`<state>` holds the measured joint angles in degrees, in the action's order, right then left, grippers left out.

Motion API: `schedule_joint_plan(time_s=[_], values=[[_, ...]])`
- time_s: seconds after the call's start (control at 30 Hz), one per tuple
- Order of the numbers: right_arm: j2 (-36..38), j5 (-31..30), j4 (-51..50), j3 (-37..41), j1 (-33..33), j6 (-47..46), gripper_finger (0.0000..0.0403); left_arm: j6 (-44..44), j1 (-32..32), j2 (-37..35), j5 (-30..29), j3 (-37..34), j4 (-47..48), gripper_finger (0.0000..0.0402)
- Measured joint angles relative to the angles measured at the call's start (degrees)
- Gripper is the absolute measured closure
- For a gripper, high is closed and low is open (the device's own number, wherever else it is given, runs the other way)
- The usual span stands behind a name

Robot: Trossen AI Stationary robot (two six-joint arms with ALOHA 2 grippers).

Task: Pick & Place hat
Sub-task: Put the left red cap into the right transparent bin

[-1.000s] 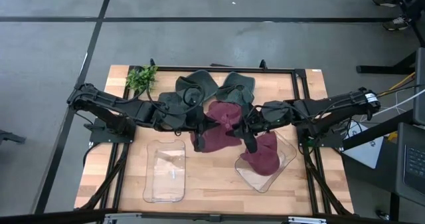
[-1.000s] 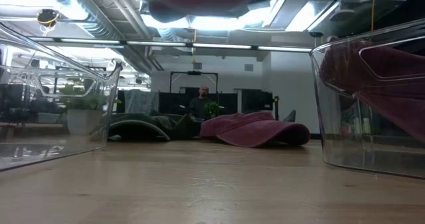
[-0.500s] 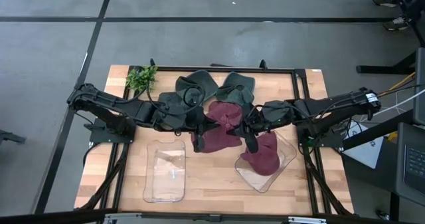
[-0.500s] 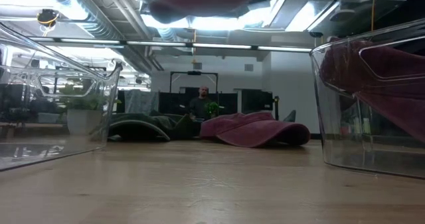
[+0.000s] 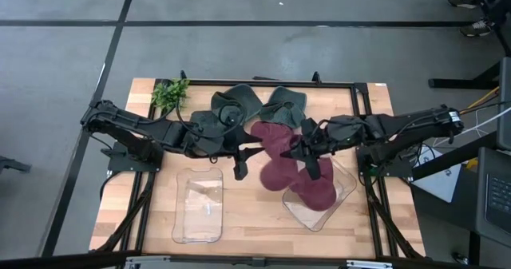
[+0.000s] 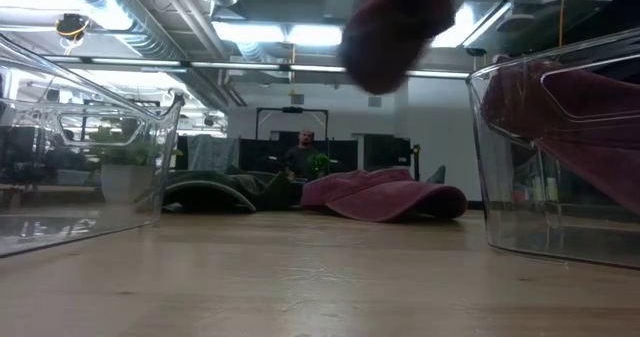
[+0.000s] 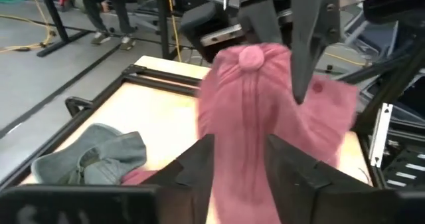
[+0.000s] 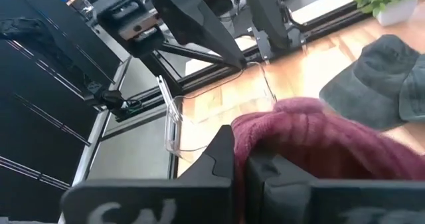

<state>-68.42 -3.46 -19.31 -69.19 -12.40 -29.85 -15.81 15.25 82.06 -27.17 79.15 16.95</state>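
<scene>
Overhead view: right hand (image 5: 307, 153) is grasping the maroon hat (image 5: 278, 173) above the table (image 5: 247, 221), beside the clear bin (image 5: 343, 191); left hand (image 5: 239, 159) is hanging released nearby. Low view: hat (image 6: 392, 27) is hanging aloft.

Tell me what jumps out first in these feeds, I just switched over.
A maroon hat hangs in mid-air at the table's centre, pinched by the right gripper, with the left gripper open just beside it. Below to the right, a clear bin already holds another maroon hat, while the clear bin on the left holds none. Dark green hats lie along the far edge.
</scene>
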Motion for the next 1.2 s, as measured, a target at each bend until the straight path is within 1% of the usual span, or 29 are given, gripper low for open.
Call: schedule_joint_plan(time_s=[0.17, 0.3, 0.4, 0.5, 0.57, 0.67, 0.8, 0.87, 1.03, 1.2], values=[[2.06, 1.29, 0.09, 0.00, 0.00, 1.14, 0.0400, 0.00, -0.01, 0.00, 0.50, 0.00, 0.00, 0.0247], [3.79, 2.34, -0.23, 0.00, 0.00, 2.17, 0.0400, 0.00, 0.01, 0.00, 1.24, 0.00, 0.02, 0.0243], [4.93, 5.12, -1.14, 0.00, 0.44, 3.30, 0.0400, 0.00, -0.01, 0.00, 1.26, 0.00, 0.01, 0.0244], [5.88, 10.05, -2.75, 0.00, 1.24, 3.53, 0.0400, -0.04, -0.01, 0.00, 1.44, 0.00, 0.00, 0.0247], [6.42, 14.61, -3.99, 0.00, 1.95, 4.59, 0.0400, -0.03, -0.01, 0.00, 2.06, 0.00, 0.00, 0.0248], [6.89, 22.74, -5.63, 0.00, 2.98, 6.81, 0.0400, -0.05, -0.01, 0.00, 3.34, 0.00, 0.00, 0.0248], [6.91, 35.18, -6.43, 0.00, 4.36, 8.84, 0.0400, -0.07, 0.00, 0.00, 3.49, 0.00, 0.00, 0.0245], [6.91, 40.07, -6.34, 0.00, 4.87, 10.25, 0.0400, -0.04, -0.01, 0.00, 3.49, 0.00, 0.00, 0.0245], [6.91, 47.00, -6.32, 0.00, 5.18, 15.32, 0.0400, -0.04, 0.01, 0.00, 3.49, 0.00, 0.00, 0.0245], [6.91, 51.68, -6.33, 0.00, 5.18, 24.41, 0.0400, -0.02, 0.00, 0.00, 3.49, 0.01, 0.00, 0.0246]])
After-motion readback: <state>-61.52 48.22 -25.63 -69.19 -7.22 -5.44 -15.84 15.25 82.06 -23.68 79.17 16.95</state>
